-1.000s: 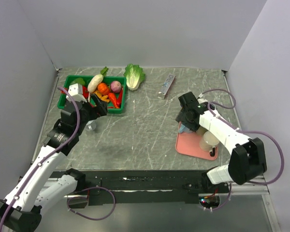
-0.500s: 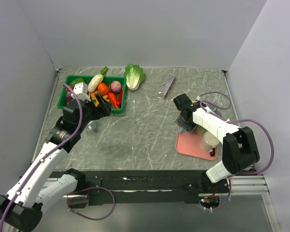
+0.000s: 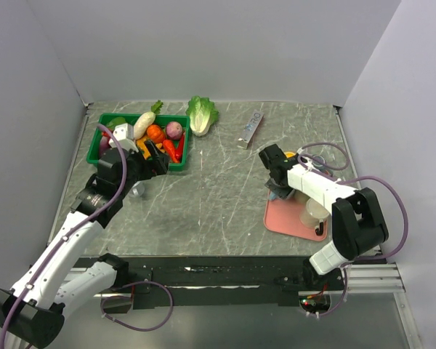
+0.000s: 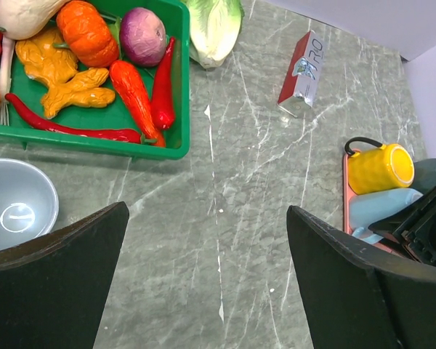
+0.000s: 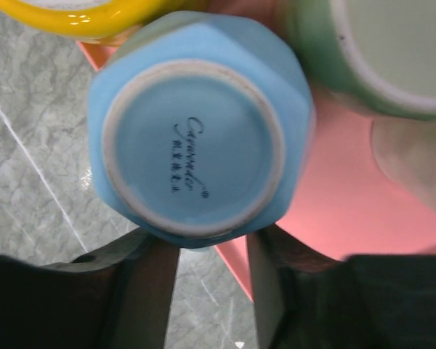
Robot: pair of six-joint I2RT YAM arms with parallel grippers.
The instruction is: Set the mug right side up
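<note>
My right gripper [image 5: 211, 287] has come to the blue mug [image 5: 196, 131], base toward me on the edge of the pink tray [image 5: 363, 211], its jaws narrowing around it (if they pinch already, I cannot tell), so the turning seems near; my left gripper [image 4: 203, 276] hangs spread.
</note>
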